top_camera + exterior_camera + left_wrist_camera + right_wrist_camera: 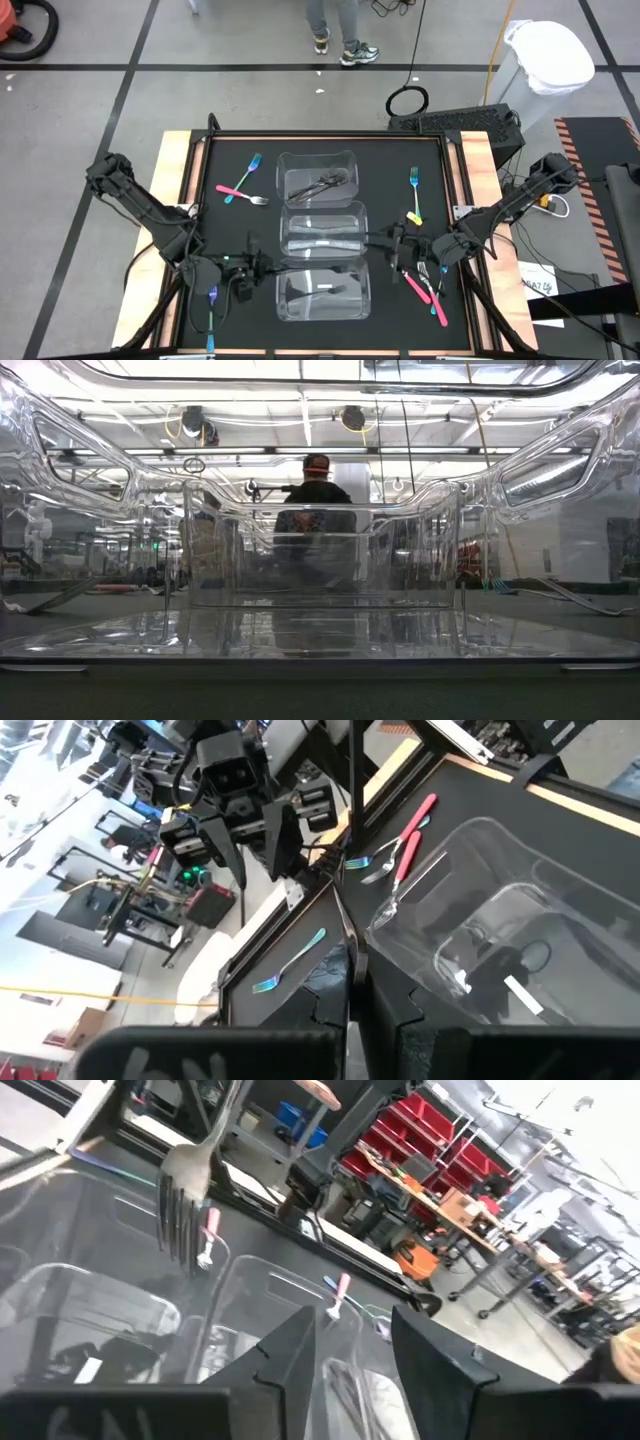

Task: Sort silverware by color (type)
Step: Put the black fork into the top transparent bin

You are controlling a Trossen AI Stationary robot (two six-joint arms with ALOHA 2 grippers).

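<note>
Little writing is readable. The right gripper (392, 240), fingers spread, hangs beside the middle clear container (322, 232); a grey fork (185, 1195) dangles before it. Left gripper (262, 265), fingers pressed together, waits by the near container (322, 293). Pink forks (422, 290) lie on the desk (385, 170).

Bright even overhead lighting, white glare streaks on the clear containers (322, 236), black table mat (235, 225) nearly shadowless, low view warped through plastic walls, wrist views motion-blurred, near fingers (285, 1355) soft
</note>
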